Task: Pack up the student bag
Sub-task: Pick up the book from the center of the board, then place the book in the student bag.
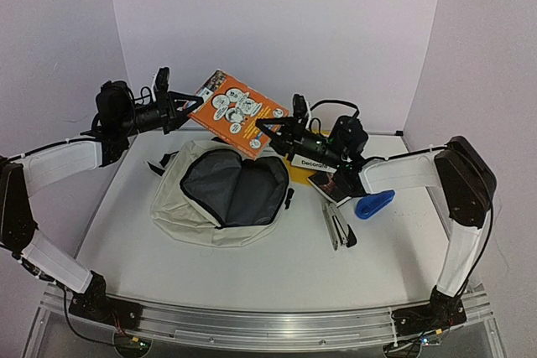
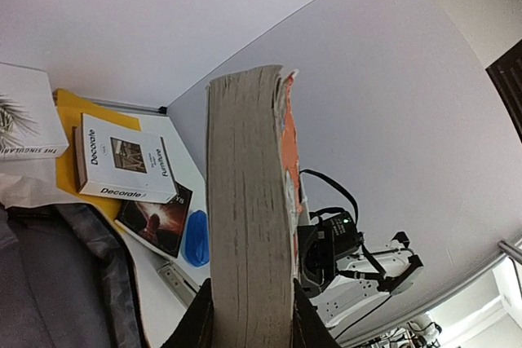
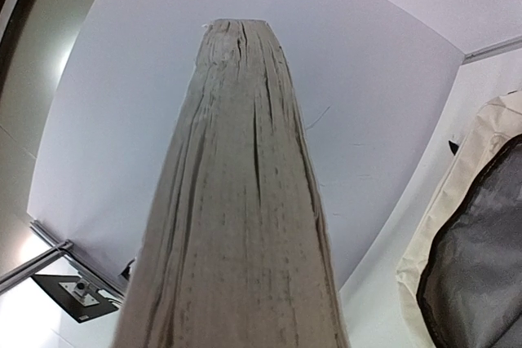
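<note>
Both arms are up with the thick orange-covered paperback book [image 1: 235, 111] between them, tilted in the air above the student bag [image 1: 172, 199]. That's the large cream fabric backpack with black straps, lying flat on the white table [image 1: 277, 266], mouth open upward, dark grey lining showing. Left end effector [image 1: 186, 108] is clamped on the book's upper left edge, fingers [image 2: 200, 323] tight against both covers. Right end effector [image 1: 262, 129] looks closed on the lower right corner; the page block runs straight into it. Risks: two grips on one soft paperback, so any mismatch between the arms twists or tears it. Going in corner-first, it may catch the floppy rim and fold it shut or drag the bag. If one side lets go early, the book swings toward the white "Decorate" book [image 2: 122, 169] and blue plastic piece [image 1: 373, 204] just right of the bag.
</note>
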Robot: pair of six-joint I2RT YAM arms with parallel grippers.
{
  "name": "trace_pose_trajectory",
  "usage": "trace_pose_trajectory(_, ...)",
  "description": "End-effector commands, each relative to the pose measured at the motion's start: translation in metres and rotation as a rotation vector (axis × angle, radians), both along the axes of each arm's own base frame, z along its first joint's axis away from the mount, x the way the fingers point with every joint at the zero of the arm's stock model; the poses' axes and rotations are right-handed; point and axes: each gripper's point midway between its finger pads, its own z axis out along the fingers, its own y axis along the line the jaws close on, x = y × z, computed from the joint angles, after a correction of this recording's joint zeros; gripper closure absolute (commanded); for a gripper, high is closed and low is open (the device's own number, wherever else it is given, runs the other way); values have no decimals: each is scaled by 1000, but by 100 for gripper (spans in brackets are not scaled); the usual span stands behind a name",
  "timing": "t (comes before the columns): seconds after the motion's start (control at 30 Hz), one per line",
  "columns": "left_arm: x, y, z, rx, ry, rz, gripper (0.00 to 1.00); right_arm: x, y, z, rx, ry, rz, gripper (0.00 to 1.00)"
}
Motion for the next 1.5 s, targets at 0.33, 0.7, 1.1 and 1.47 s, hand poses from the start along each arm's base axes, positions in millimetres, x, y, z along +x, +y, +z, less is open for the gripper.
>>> trace_pose_trajectory(0.33,-7,73,-158,480,451,428,12,53,-89,5,-472,-148,-489,100)
trace_pose_trajectory(0.7,-11,75,-234,501,701,409,0,50,-131,-30,-555,-75,-451,100)
trace_pose_trajectory(1.1,25,45,-240,450,681,297,44,25,-128,-42,-560,-47,-344,100)
trace_pose_trajectory(1.47,28,26,-199,437,490,205,100,20,-124,-73,-580,36,-287,100)
